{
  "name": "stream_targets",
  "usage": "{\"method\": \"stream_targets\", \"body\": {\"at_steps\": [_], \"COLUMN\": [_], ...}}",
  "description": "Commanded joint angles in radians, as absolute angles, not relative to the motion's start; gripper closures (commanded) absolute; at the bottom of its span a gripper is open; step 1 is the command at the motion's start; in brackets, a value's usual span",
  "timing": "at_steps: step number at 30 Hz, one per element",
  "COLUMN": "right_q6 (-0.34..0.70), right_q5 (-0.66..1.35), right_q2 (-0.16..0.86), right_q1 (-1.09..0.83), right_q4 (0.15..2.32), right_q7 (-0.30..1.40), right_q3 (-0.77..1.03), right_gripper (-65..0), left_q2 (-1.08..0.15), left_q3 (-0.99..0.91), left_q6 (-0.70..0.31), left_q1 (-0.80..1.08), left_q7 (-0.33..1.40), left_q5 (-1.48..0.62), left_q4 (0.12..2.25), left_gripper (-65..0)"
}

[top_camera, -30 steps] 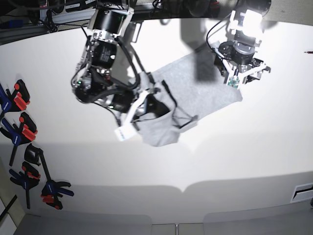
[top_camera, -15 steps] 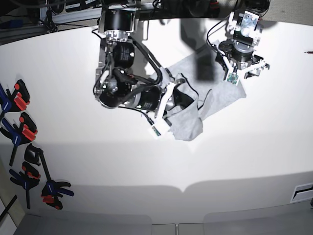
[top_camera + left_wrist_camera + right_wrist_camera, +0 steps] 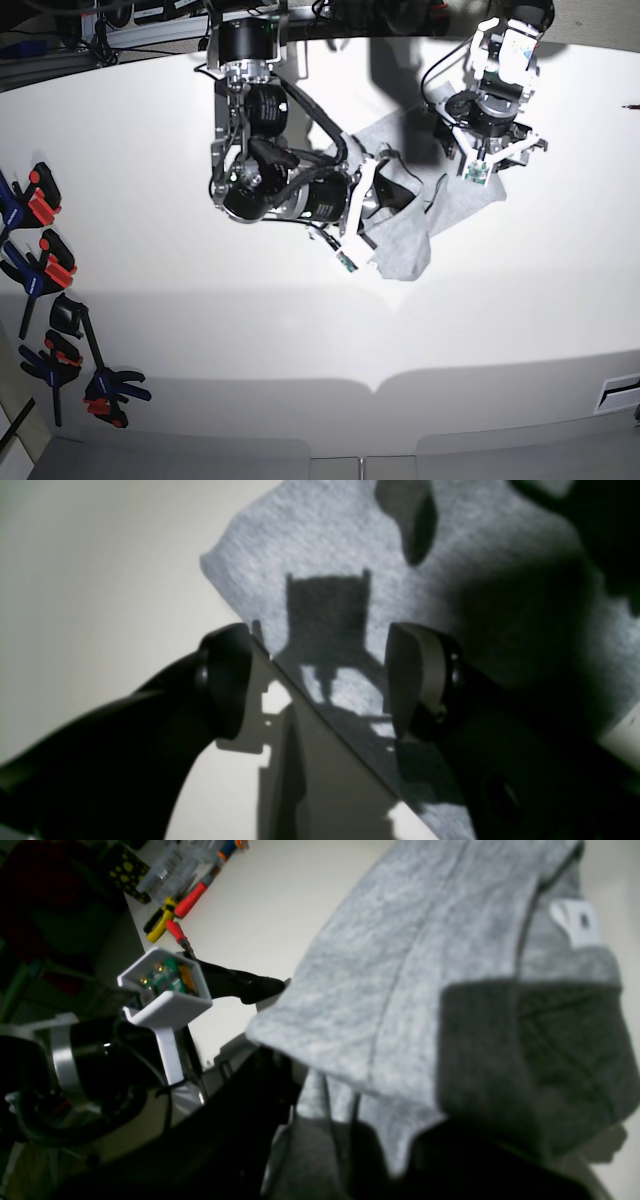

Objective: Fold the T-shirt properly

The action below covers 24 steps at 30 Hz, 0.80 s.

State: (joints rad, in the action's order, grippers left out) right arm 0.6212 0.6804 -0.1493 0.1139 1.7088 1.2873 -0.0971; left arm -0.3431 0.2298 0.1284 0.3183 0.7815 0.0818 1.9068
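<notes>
Clamps (image 3: 45,300) far left, unused. Mid-table, your right gripper (image 3: 372,205) is clenched on a lifted layer of the T-shirt (image 3: 405,245), carrying a fold across. Left gripper (image 3: 320,680) hangs spread above the cloth's edge, holding nothing. Next, probably: lay the layer flat, edges aligned.

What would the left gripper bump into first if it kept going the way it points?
Probably the T-shirt: the open left gripper points down at its grey edge, where cloth meets table. How far off it hangs is unclear.
</notes>
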Motion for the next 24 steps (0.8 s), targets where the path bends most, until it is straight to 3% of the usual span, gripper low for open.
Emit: {"method": "stream_targets", "body": {"at_steps": [1,7,14,16,21,24], "right_q6": [0.621,0.621,0.621,0.621,0.621,0.621], "right_q5": [0.713,0.712,0.706,0.706,0.71,0.71], "right_q2": [-0.157,-0.157,-0.157,-0.157,-0.157,-0.157], "right_q1": [0.136,0.135,0.136,0.135,0.135,0.135], "right_q4": [1.727,1.727,1.727,1.727,1.727,1.727], "right_q7": [1.248,1.234,1.235,1.234,1.235,1.248], "right_q3": [-0.109,-0.146,-0.146,-0.146,-0.146,-0.155], "right_gripper": [0.0,0.0,0.0,0.0,0.0,0.0], "left_q2": [-0.347,-0.347,-0.364,-0.369,-0.369,-0.369], "left_q3": [0.229,0.229,0.229,0.229,0.229,0.229], "left_q6": [0.13,0.13,0.136,0.216,0.555,0.596], "left_q1": [0.313,0.312,0.313,0.313,0.313,0.313], "left_q7": [0.757,0.776,0.962,1.006,1.092,1.111], "left_q5": [0.088,0.115,0.476,0.601,0.836,0.893], "left_q4": [1.924,1.929,1.979,1.979,1.979,1.979], "left_gripper": [-38.9,-38.9,-38.9,-38.9,-38.9,-38.9]}}
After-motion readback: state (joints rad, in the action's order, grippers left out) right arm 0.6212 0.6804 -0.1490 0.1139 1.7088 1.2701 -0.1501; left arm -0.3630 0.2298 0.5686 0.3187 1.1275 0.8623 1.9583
